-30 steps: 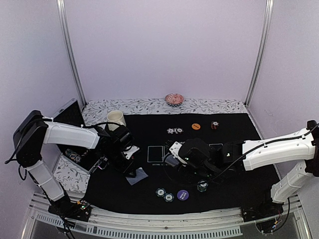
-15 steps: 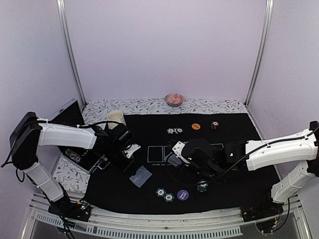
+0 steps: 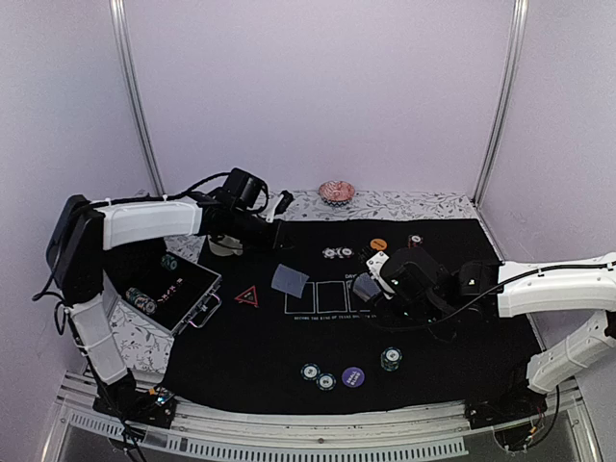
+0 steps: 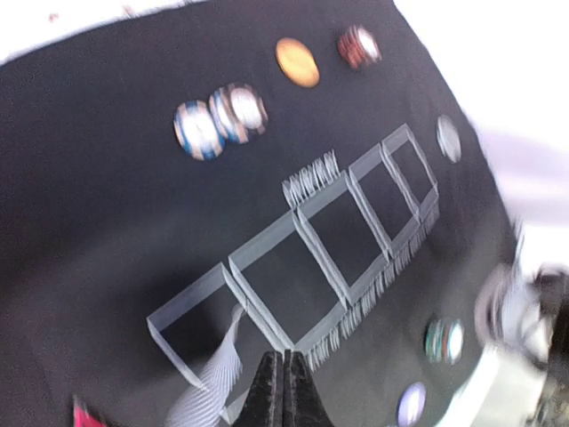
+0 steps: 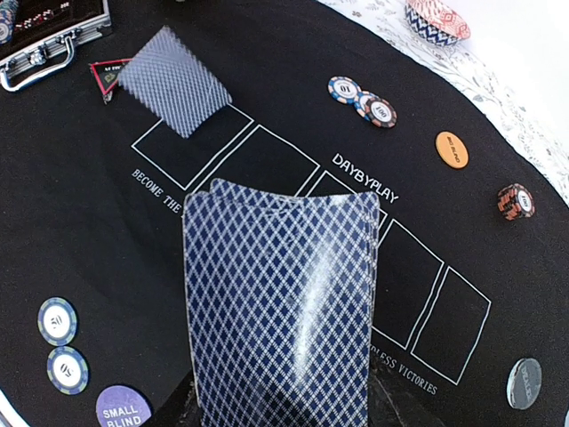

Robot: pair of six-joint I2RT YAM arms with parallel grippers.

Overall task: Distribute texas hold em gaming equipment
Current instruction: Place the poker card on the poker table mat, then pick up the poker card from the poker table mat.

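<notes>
Gripping the deck of cards (image 5: 280, 302) by its near end, the right hand (image 3: 373, 287) hangs over the row of white boxes (image 5: 404, 285) printed on the black mat (image 3: 241, 366) covering the tabletop. The top cards are fanned a little, so a loose squeeze or a quick swing could shed several at once. One card (image 5: 173, 80) is in the air, face down and askew above the corner of the leftmost box, just beside the red triangle (image 5: 105, 76). The left hand (image 4: 284, 391) is raised near the mat's far edge, closed tight on nothing. Chips (image 5: 363, 98) and buttons (image 5: 452, 149) sit apart around the boxes
</notes>
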